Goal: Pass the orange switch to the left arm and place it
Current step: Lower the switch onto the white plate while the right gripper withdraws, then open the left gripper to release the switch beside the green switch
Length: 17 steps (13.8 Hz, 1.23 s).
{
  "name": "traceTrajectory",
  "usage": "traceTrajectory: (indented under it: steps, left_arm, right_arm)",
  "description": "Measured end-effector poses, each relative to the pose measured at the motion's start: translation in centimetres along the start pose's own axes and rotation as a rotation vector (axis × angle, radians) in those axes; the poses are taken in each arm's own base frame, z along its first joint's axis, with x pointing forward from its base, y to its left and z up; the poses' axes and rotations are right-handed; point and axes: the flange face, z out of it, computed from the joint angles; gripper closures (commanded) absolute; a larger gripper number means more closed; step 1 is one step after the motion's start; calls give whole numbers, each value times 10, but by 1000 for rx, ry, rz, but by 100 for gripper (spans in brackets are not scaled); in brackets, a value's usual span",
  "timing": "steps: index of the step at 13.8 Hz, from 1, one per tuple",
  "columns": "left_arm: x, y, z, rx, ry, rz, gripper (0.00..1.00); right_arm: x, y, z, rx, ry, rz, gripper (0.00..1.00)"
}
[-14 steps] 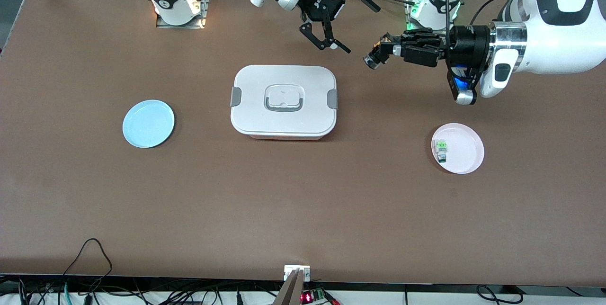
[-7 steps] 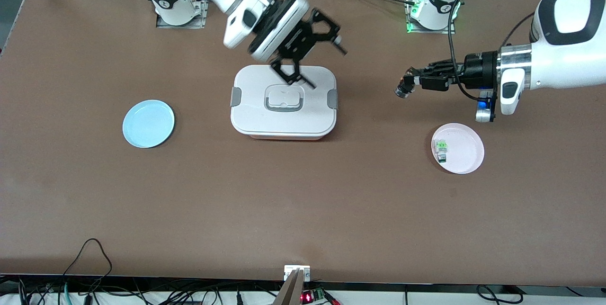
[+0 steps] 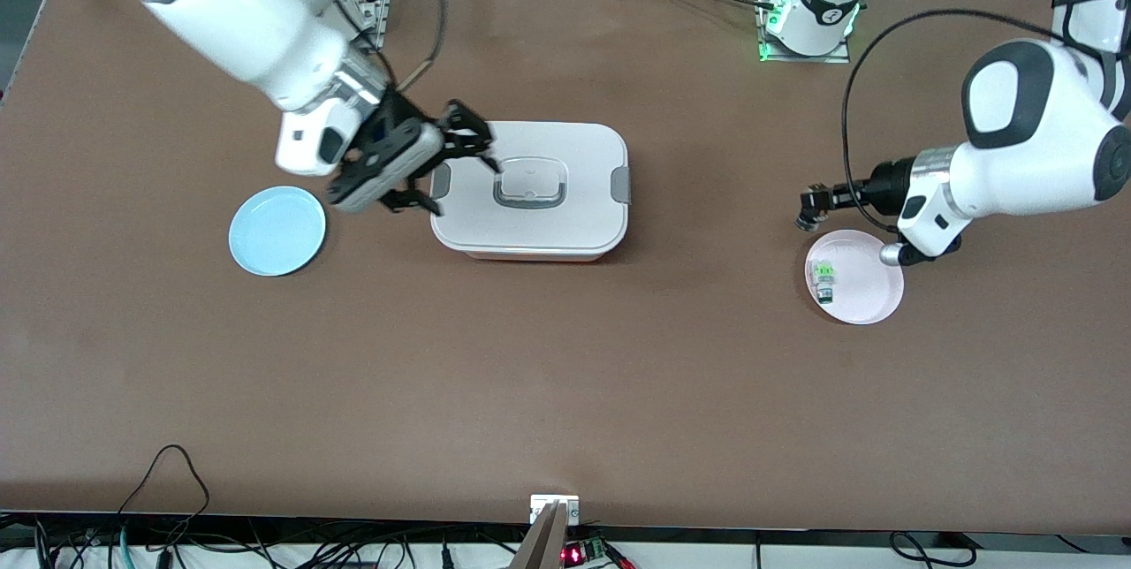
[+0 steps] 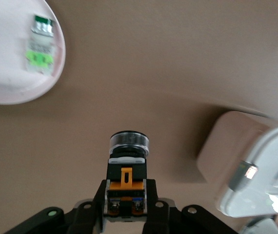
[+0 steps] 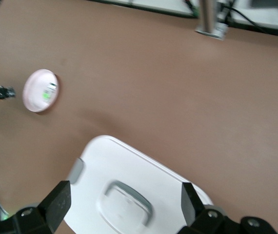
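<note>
The orange switch (image 4: 127, 168) is a small black block with an orange part and a clear round cap. My left gripper (image 4: 126, 187) is shut on it. In the front view that left gripper (image 3: 808, 211) holds the switch (image 3: 806, 217) above the table beside the pink plate's (image 3: 870, 286) rim, well apart from the box. The white box (image 3: 574, 145) with grey clips stands mid-table. My right gripper (image 3: 446, 176) hangs open over the box's end toward the right arm's end of the table. Its fingers (image 5: 56, 200) straddle the lid (image 5: 129, 165) and hold nothing.
A switch with a light-green top (image 3: 823, 277) lies on the pink plate (image 4: 7, 73). A light blue plate (image 3: 277, 230) sits toward the right arm's end of the table, beside the box. Both arm bases stand at the table's far edge. Cables hang along the near edge.
My right arm swung from near the bases down across the box toward the blue plate, still open. My left gripper carried the orange switch away from the box, down toward the pink plate.
</note>
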Motion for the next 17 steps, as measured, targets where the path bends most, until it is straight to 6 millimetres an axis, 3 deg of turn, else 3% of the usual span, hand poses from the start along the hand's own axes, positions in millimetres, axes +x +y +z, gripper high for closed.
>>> traceTrajectory:
  steps: [3,7,10,13,17]
  left_arm:
    - [35,-45,19,140,64,92,100]
    - [78,-97,50,223,150,186,100]
    - [100,-129,76,238,175,230,100]
    - [106,-141,90,239,169,231,100]
    - [108,-145,101,242,173,229,100]
  right_arm:
    - [-16,62,-23,-83,-130,79,0]
    - [-32,107,-36,-208,-228,112,0]
    - [-46,145,-63,-264,-269,208,0]
    - [-62,177,-94,-322,-290,281,0]
    - [-72,185,-118,-361,-272,375,0]
